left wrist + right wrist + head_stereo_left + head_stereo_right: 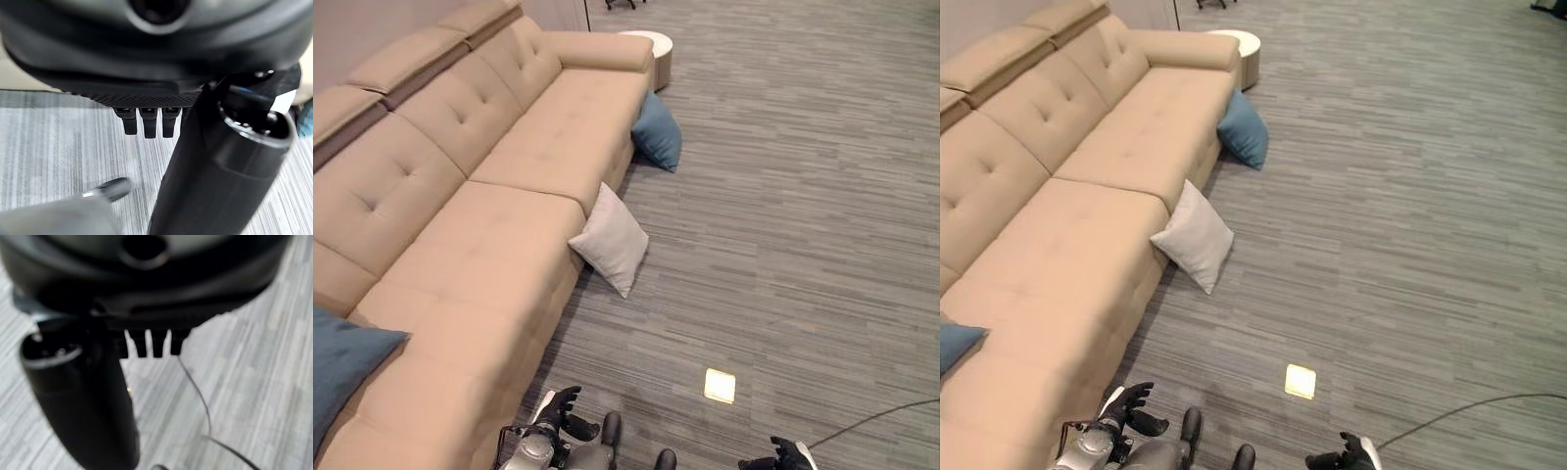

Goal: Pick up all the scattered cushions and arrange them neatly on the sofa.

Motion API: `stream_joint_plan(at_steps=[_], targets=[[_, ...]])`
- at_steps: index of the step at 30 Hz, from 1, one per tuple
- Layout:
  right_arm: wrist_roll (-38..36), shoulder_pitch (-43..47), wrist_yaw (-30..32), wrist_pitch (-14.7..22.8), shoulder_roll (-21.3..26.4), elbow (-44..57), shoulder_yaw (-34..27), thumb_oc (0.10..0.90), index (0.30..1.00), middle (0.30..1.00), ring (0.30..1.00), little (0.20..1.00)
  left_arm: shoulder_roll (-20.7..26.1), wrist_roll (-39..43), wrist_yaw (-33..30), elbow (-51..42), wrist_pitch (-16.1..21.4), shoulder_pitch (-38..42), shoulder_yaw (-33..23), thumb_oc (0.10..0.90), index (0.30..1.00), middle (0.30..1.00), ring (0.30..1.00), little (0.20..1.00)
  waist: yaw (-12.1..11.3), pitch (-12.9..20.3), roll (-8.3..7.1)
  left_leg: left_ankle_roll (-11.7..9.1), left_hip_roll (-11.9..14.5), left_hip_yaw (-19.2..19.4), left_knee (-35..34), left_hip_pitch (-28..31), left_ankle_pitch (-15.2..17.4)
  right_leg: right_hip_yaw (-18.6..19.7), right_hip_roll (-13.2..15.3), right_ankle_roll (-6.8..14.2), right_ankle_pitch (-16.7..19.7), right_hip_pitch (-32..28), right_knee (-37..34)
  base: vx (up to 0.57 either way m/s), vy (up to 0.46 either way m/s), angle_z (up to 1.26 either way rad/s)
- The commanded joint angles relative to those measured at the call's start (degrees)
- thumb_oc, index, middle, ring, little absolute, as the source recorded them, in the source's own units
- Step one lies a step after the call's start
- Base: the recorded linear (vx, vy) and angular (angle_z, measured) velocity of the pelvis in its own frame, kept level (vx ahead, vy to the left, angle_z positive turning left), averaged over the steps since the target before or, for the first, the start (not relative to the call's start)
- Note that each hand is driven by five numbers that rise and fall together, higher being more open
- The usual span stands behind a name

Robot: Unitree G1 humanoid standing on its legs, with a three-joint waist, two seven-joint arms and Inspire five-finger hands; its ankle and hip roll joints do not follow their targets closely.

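A light grey cushion (612, 240) stands on the carpet, leaning against the front of the beige sofa (499, 284) near its middle. Further off, a blue cushion (658, 132) leans on the sofa's front by the far armrest. Another blue cushion (342, 362) lies on the seat at the near left end. My left hand (563, 406) hangs low beside the sofa's near front corner, its fingers (146, 125) relaxed and holding nothing. My right hand (788, 455) is low over the carpet to the right, its fingers (151, 347) also relaxed and empty.
A round white side table (651, 44) stands past the sofa's far armrest. A small bright square (720, 385) sits in the grey striped carpet between my hands. Open carpet stretches to the right of the sofa.
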State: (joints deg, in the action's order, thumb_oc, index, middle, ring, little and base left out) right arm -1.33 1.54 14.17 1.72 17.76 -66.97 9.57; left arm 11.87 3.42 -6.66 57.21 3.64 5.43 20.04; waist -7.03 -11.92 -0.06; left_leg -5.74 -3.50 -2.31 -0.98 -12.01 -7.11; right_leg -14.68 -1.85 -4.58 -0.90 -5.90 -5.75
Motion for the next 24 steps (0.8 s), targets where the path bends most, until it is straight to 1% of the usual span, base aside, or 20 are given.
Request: stream_joint_plan(at_steps=[1, 3, 5, 6, 8, 9, 10, 11, 12, 13, 14, 15, 16, 18, 19, 20, 21, 22, 23, 24], targets=[[1.2, -2.6, 1.6, 2.0, 2.7, 6.2, 0.6, 0.800, 0.900, 0.900, 0.900, 0.900, 0.9, 2.0, -0.5, -3.2, 2.7, 1.0, -1.0, 0.800, 0.900, 0.900, 0.900, 0.900, -2.2, 2.1, -0.96, 6.2, -3.0, -1.1, 5.6, 1.4, 3.5, 5.7, 1.9, 8.0, -2.3, -1.6, 3.9, 0.20, 0.030, -0.61], [1.4, -2.7, 1.2, 1.9, 2.4, 6.6, 0.7, 0.800, 0.900, 0.900, 0.900, 0.900, 1.1, 2.2, -0.3, -3.5, 2.6, 0.6, -1.1, 0.800, 0.900, 0.900, 0.900, 0.900, -2.3, 2.6, -1.23, 6.5, -3.1, -1.1, 5.8, 2.1, 4.1, 5.9, 2.3, 8.3, -3.1, -1.9, 5.0, 0.24, 0.055, -0.48], [2.0, -2.3, 0.7, 1.9, 2.0, 7.4, 1.2, 0.800, 0.900, 0.900, 0.900, 0.900, 1.5, 2.4, 0.0, -4.6, 2.6, 0.2, -1.3, 0.800, 0.900, 0.900, 0.900, 0.900, -3.0, 3.5, -1.50, 7.6, -3.3, -0.6, 6.7, 3.5, 5.7, 6.7, 3.4, 9.0, -3.9, -1.8, 8.7, 0.23, 0.094, -0.20], [2.1, -2.2, 0.5, 2.0, 2.0, 8.0, 1.2, 0.800, 0.900, 0.900, 0.900, 0.900, 1.9, 2.4, 0.2, -5.4, 2.6, -0.1, -1.3, 0.800, 0.900, 0.900, 0.900, 0.900, -3.2, 3.7, -1.54, 8.0, -3.3, -0.4, 6.8, 4.5, 6.4, 7.0, 3.9, 9.6, -3.7, -1.0, 11.6, 0.20, 0.106, -0.24], [2.4, -1.5, -0.2, 1.9, 1.9, 9.6, 1.3, 0.800, 0.900, 0.900, 0.900, 0.900, 2.3, 2.4, 0.3, -6.6, 2.4, -0.1, -1.4, 0.800, 0.900, 0.900, 0.900, 0.900, -2.9, 3.4, -1.13, 9.5, -3.3, 0.1, 7.3, 6.3, 8.0, 7.7, 5.1, 11.9, -1.3, 2.8, 20.8, 0.19, 0.106, -0.47], [1.8, -0.2, -0.5, 2.0, 2.3, 9.8, 1.1, 0.800, 0.900, 0.900, 0.900, 0.900, 2.8, 2.6, 0.3, -7.3, 2.5, 0.3, -1.2, 0.800, 0.900, 0.900, 0.900, 0.900, -1.9, 2.6, -0.27, 10.4, -2.7, -0.4, 7.3, 7.8, 8.6, 7.5, 5.9, 13.8, 1.8, 6.9, 29.0, 0.12, 0.067, -0.39], [1.8, -0.2, -0.5, 2.0, 2.3, 9.8, 1.1, 0.800, 0.900, 0.900, 0.900, 0.900, 2.8, 2.6, 0.3, -7.3, 2.5, 0.3, -1.2, 0.800, 0.900, 0.900, 0.900, 0.900, -1.9, 2.6, -0.34, 10.4, -2.8, -0.4, 7.4, 7.7, 8.6, 7.5, 6.0, 13.8, 1.7, 7.1, 29.3, 0.34, 0.072, 0.29], [1.7, 0.5, -1.2, 2.1, 2.4, 12.1, 1.5, 0.800, 0.900, 0.900, 0.900, 0.900, 2.8, 3.0, 0.2, -7.9, 2.7, 0.4, -0.9, 0.800, 0.900, 0.900, 0.900, 0.900, -0.1, 2.3, 1.24, 10.6, -1.9, -1.6, 4.7, 12.6, 10.1, 3.2, 9.2, 12.6, 2.1, 12.5, 29.2, 0.65, -0.137, 0.33], [2.1, 1.4, -1.5, 2.3, 2.9, 13.6, 2.8, 0.800, 0.900, 0.900, 0.900, 0.900, 2.5, 3.3, 0.5, -7.4, 3.0, 0.5, -0.7, 0.800, 0.900, 0.900, 0.900, 0.900, 1.6, 2.2, 1.07, 9.9, -1.9, -3.3, 2.5, 17.2, 12.4, 3.7, 9.0, 12.0, 4.4, 16.8, 16.0, 0.66, -0.138, 0.28], [2.1, 1.3, -1.5, 2.3, 3.0, 13.6, 2.9, 0.800, 0.900, 0.900, 0.900, 0.900, 2.5, 3.3, 0.5, -7.4, 3.0, 0.5, -0.7, 0.800, 0.900, 0.900, 0.900, 0.900, 1.6, 2.1, 1.28, 9.8, -1.7, -3.3, 2.5, 17.5, 12.5, 3.6, 8.8, 12.0, 4.5, 16.4, 15.7, 0.59, -0.274, -0.19], [1.9, 1.2, -1.6, 2.4, 3.2, 14.3, 3.1, 0.800, 0.900, 0.900, 0.900, 0.900, 2.4, 3.0, 0.5, -7.2, 3.1, 0.6, -0.5, 0.800, 0.900, 0.900, 0.900, 0.900, 2.6, 1.7, 0.96, 9.5, -2.1, -5.0, 2.2, 19.0, 13.4, 7.1, 7.6, 12.7, 7.1, 18.5, 11.0, 0.29, -0.160, -0.08], [1.7, 1.2, -1.6, 2.5, 3.4, 14.2, 3.1, 0.800, 0.900, 0.900, 0.900, 0.900, 2.4, 2.7, 0.6, -6.7, 3.2, 0.8, -0.2, 0.800, 0.900, 0.900, 0.900, 0.900, 2.9, 1.7, 1.00, 9.3, -2.0, -5.6, 2.1, 19.9, 14.1, 8.4, 6.9, 13.0, 7.8, 19.0, 10.3, 0.39, -0.242, 0.11], [1.8, 1.3, -1.8, 2.3, 3.5, 13.8, 3.2, 0.800, 0.900, 0.900, 0.900, 0.900, 2.1, 2.3, 0.7, -5.9, 3.3, 1.0, -0.1, 0.800, 0.900, 0.900, 0.900, 0.900, 3.2, 2.3, 0.67, 9.1, -2.1, -6.3, 1.9, 20.8, 15.1, 9.0, 6.9, 13.0, 8.0, 18.2, 9.1, 0.31, -0.215, 0.25], [1.8, 1.0, -1.9, 2.4, 3.6, 13.3, 3.4, 0.800, 0.900, 0.900, 0.900, 0.900, 1.5, 1.7, 0.6, -5.1, 3.2, 0.4, 0.0, 0.800, 0.900, 0.900, 0.900, 0.900, 3.3, 3.3, 0.39, 8.5, -1.2, -7.0, 2.8, 21.7, 16.2, 8.8, 6.7, 12.0, 8.7, 16.9, 8.9, 0.24, -0.178, 0.54], [1.8, 1.0, -1.9, 2.4, 3.6, 13.3, 3.4, 0.800, 0.900, 0.900, 0.900, 0.900, 1.5, 1.7, 0.6, -5.1, 3.2, 0.4, 0.0, 0.800, 0.900, 0.900, 0.900, 0.900, 3.4, 3.3, 0.44, 8.5, -1.2, -7.0, 2.8, 21.8, 16.2, 8.7, 6.7, 11.9, 8.7, 16.8, 8.9, 0.27, -0.244, 0.61], [1.5, 0.8, -2.2, 2.4, 3.5, 12.6, 3.7, 0.800, 0.900, 0.900, 0.900, 0.900, 0.8, 1.8, 0.8, -4.3, 3.0, 0.0, 0.0, 0.800, 0.900, 0.900, 0.900, 0.900, 3.4, 4.2, 0.50, 6.8, 0.2, -6.8, 6.2, 21.1, 14.6, 7.5, 5.9, 10.8, 7.8, 14.8, 8.3, 0.19, -0.185, 0.36], [1.5, 0.8, -2.2, 2.4, 3.5, 12.6, 3.8, 0.800, 0.900, 0.900, 0.900, 0.900, 0.8, 1.8, 0.8, -4.3, 3.0, 0.0, 0.0, 0.800, 0.900, 0.900, 0.900, 0.900, 3.4, 4.2, 0.52, 6.7, 0.3, -6.8, 6.4, 21.0, 14.7, 7.4, 5.9, 10.8, 7.8, 14.7, 8.2, 0.29, -0.352, 0.52], [0.3, 1.2, -2.0, 2.6, 3.4, 12.2, 3.7, 0.800, 0.900, 0.900, 0.900, 0.900, 0.4, 1.6, 1.0, -3.9, 3.0, 0.5, 0.7, 0.800, 0.900, 0.900, 0.900, 0.900, 3.2, 3.8, 0.07, 4.6, 1.1, -5.0, 15.1, 17.1, 10.7, 5.8, 6.0, 9.8, 6.8, 11.5, 6.8, 0.12, -0.265, 0.49], [-0.8, 1.5, -1.6, 2.9, 3.4, 12.3, 3.4, 0.800, 0.900, 0.900, 0.900, 0.900, 0.3, 1.4, 1.2, -4.4, 2.8, 1.0, 1.2, 0.800, 0.900, 0.900, 0.900, 0.900, 3.0, 2.9, -0.52, 3.8, 1.5, -3.4, 21.6, 13.5, 8.2, 5.0, 6.3, 9.1, 6.4, 9.7, 5.9, 0.15, -0.353, 0.47], [-1.4, 1.8, -1.4, 3.1, 3.5, 12.5, 3.2, 0.800, 0.900, 0.900, 0.900, 0.900, 0.3, 1.4, 1.2, -4.8, 2.8, 1.3, 1.4, 0.800, 0.900, 0.900, 0.900, 0.900, 2.7, 2.2, -0.93, 3.7, 2.1, -1.6, 26.7, 10.8, 7.0, 4.5, 6.5, 8.5, 6.0, 8.4, 5.3, 0.04, -0.183, 0.25]])
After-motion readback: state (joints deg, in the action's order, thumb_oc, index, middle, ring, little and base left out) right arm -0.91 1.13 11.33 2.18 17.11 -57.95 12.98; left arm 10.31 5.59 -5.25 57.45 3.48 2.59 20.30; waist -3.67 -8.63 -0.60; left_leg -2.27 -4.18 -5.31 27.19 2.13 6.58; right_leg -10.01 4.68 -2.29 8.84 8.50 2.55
